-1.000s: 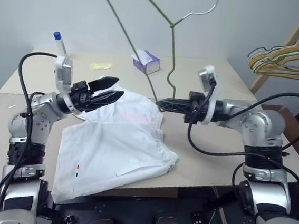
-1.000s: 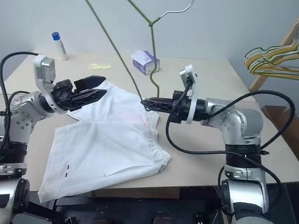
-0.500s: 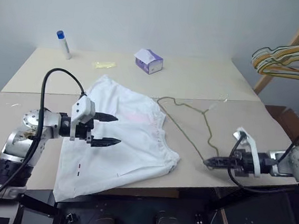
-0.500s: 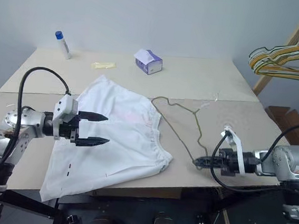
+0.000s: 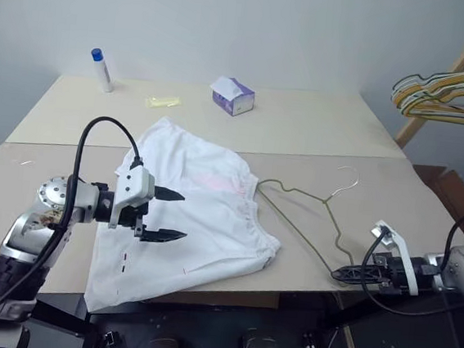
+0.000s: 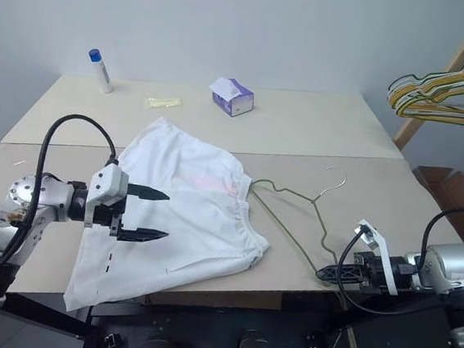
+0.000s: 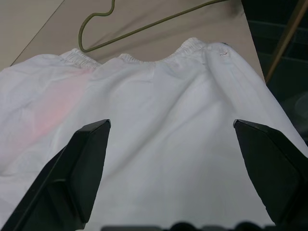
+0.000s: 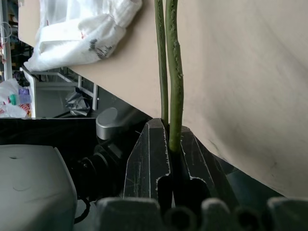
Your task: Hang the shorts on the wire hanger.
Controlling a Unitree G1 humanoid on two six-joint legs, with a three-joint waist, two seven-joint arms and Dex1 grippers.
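Observation:
The white shorts [image 5: 211, 221] lie spread flat on the left half of the table, their gathered waistband toward the right. My left gripper [image 5: 181, 215] hovers open just above their middle, its fingers [image 7: 82, 168] wide apart with nothing between them. The wire hanger [image 5: 325, 202] lies flat on the table to the right of the waistband, its hook pointing away from me. At the table's front right edge, my right gripper [image 5: 339, 275] is shut on the hanger's near corner. The right wrist view shows the gripper [image 8: 169, 144] pinching two wire strands [image 8: 173, 72].
A purple tissue box [image 5: 233, 98], a blue-capped tube [image 5: 102, 69] and a small yellow packet [image 5: 162, 101] sit at the table's far side. A bunch of coloured hangers [image 5: 442, 87] hangs on a wooden rack off the right. The table's front edge [image 5: 303, 289] is close to my right gripper.
My right gripper swung down and to the right with the hanger, which went from upright in the air to flat on the table. My left gripper sank lower over the shorts.

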